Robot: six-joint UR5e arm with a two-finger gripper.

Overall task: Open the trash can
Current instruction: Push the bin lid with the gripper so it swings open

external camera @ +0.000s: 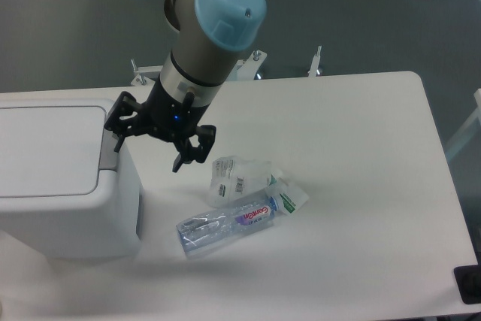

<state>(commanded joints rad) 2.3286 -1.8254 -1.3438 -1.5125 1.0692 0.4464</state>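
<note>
The trash can (64,201) is a large white boxy bin at the left of the table, its flat lid (45,148) down. A small grey push tab (107,157) shows at the lid's right edge. My gripper (148,148) hangs open just right of and above that edge. One black finger (118,133) sits over the tab area, the other finger (183,159) is over the table. Nothing is between them.
A crushed clear plastic bottle (225,225) with a purple label lies on the white table (361,186) right of the bin, with crumpled clear packaging (240,178) and a green-white scrap (289,199) beside it. The arm's body rises toward the top centre.
</note>
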